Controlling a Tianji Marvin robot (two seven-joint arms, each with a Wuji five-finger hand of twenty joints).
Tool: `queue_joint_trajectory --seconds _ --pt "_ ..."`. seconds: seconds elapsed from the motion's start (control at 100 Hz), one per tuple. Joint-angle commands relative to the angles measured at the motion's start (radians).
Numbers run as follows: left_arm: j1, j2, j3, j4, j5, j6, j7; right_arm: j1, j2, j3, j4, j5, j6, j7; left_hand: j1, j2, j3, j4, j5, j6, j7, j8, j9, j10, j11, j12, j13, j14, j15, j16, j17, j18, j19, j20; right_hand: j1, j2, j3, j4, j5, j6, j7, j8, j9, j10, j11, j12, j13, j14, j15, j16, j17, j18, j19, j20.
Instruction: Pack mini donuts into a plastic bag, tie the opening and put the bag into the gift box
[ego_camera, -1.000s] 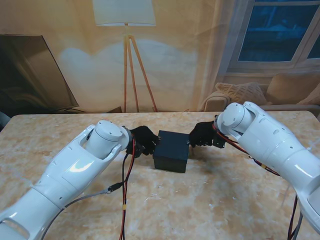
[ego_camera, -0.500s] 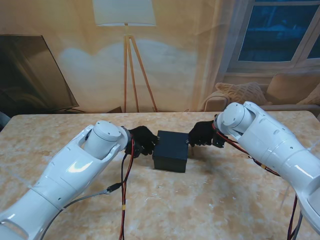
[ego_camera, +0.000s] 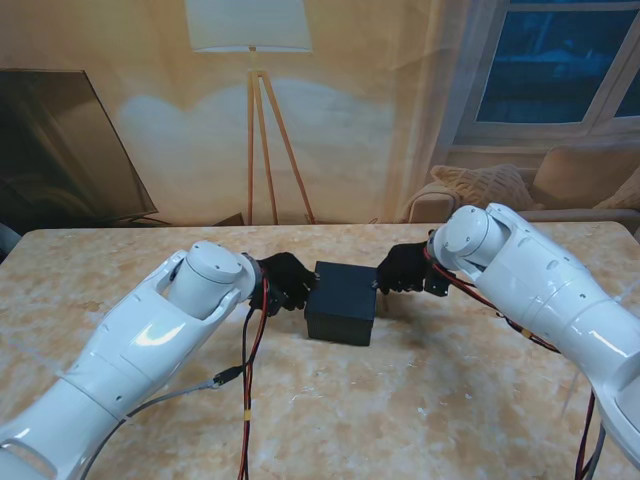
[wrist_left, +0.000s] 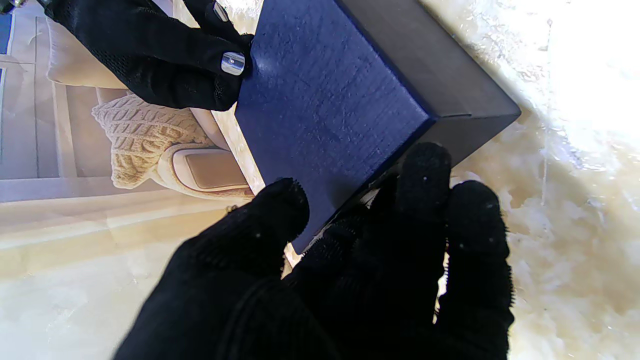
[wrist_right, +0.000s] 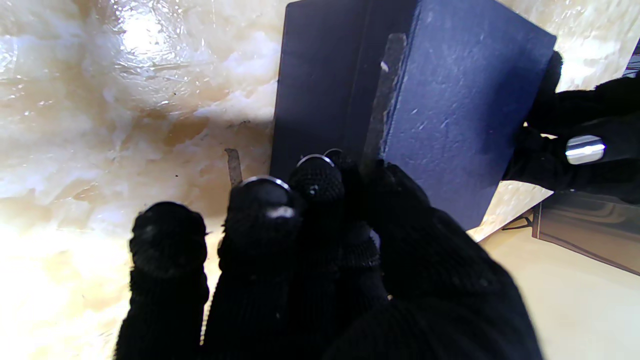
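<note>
squarely betw. left hand (ego_camera: 287, 279) & right hand (ego_camera: 402, 268): closed gift box (ego_camera: 342, 301), lid up

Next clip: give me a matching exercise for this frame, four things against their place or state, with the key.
Things:
1. gift box
2. left hand
3. right hand
4. floor lamp

Places or states:
A. behind the table, against the wall
B. at the box's right side, fingers on it
C. lid on, at the table's middle
D. at the box's left side, fingers on it

Pairs: 1-C, 2-D, 3-B, 4-A
</note>
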Motion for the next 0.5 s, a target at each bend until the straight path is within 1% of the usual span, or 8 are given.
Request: queue_joint_trajectory --seconds 0.0,0.25,0.49 --pt "0.005 -0.019 0.006 -0.016 -0.012 -0.004 -0.023 -0.013 -0.017 0.002 -0.026 0.003 0.000 0.014 -0.008 0.023 -0.012 0.024 0.027 -0.201 0.031 0.013 0.003 -0.091 -0.011 -0.018 0.020 0.007 0.028 0.018 0.010 -0.016 0.040 0.029 0.017 0.014 -0.001 -0.005 0.007 -0.162 -0.020 0.003 0.003 -0.020 0.042 0.002 0.008 -0.062 -0.010 -0.018 0.010 0.003 0.048 -0.010" --pt "0.018 -0.024 0.001 -0.014 -0.020 -0.014 -0.009 -0.018 -0.017 0.004 -0.027 0.002 0.007 0.012 -0.008 0.022 -0.010 0.024 0.037 -0.226 0.040 0.020 -0.004 -0.100 -0.016 -0.022 0.019 0.017 0.049 0.033 0.017 -0.029 0.081 0.060 0.015 0.013 0.000 -0.004 0.005 -0.161 -0.021 -0.001 0.002 -0.022 0.041 0.001 0.007 -0.064 -0.011 -0.018 0.010 0.002 0.047 -0.010" --pt "0.029 -0.028 -0.003 -0.014 -0.024 -0.019 0.004 -0.020 -0.019 0.005 -0.023 0.005 0.008 0.010 -0.009 0.022 -0.010 0.024 0.038 -0.229 0.042 0.027 -0.013 -0.106 -0.020 -0.022 0.009 0.020 0.032 0.027 0.009 -0.020 0.061 0.056 0.014 0.015 0.000 -0.004 -0.002 -0.160 -0.027 -0.008 -0.001 -0.022 0.040 0.001 0.003 -0.062 -0.013 -0.019 0.007 0.000 0.046 -0.010"
